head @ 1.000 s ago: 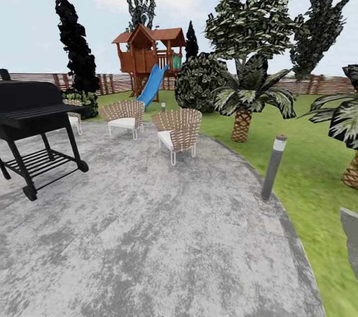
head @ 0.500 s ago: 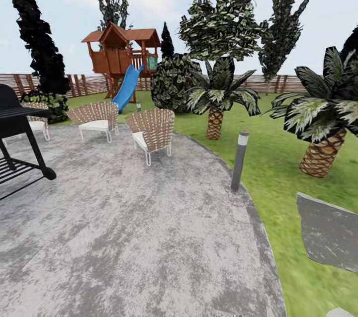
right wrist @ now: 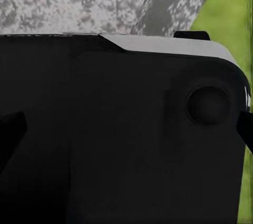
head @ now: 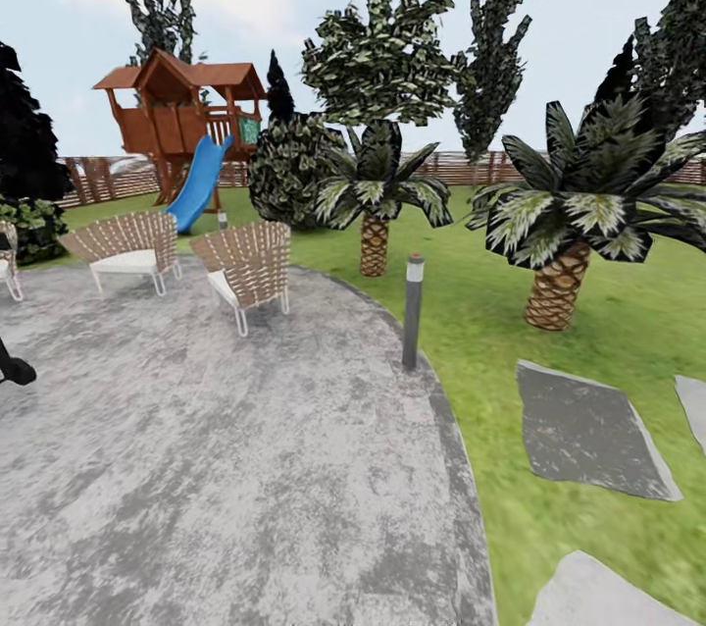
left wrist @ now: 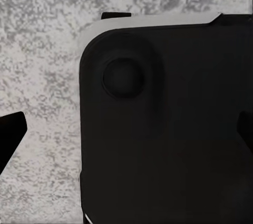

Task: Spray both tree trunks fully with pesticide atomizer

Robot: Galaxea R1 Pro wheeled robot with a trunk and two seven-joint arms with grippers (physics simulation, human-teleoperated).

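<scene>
Garden [head: 490, 312]: green lawn on the right side of the head view, closed at the back by a brown slatted fence [head: 471, 167].
Patio [head: 226, 469]: mottled grey paving with a curved edge against the grass, filling the left and lower part of the head view.
Play tower [head: 176, 116]: brown wooden, roofed, with a blue slide [head: 199, 184] running down to the lawn.
Palms: one near [head: 564, 214], right of the patio; one farther back [head: 375, 204], both short and scaly-trunked.
Stepping slabs [head: 583, 430]: grey, set flat in the grass beyond the patio edge.
Chairs: three woven seats [head: 245, 268] [head: 127, 248] on the patio's far side.
Post lamp [head: 413, 310]: grey, upright at the patio edge.
Robot body [left wrist: 168, 129]: dark panel over grey paving in the left wrist view; likewise [right wrist: 121, 134] in the right wrist view, with grass alongside.
Jaws: state cannot be told, left or right.
Atomizer: not located in these views.
</scene>
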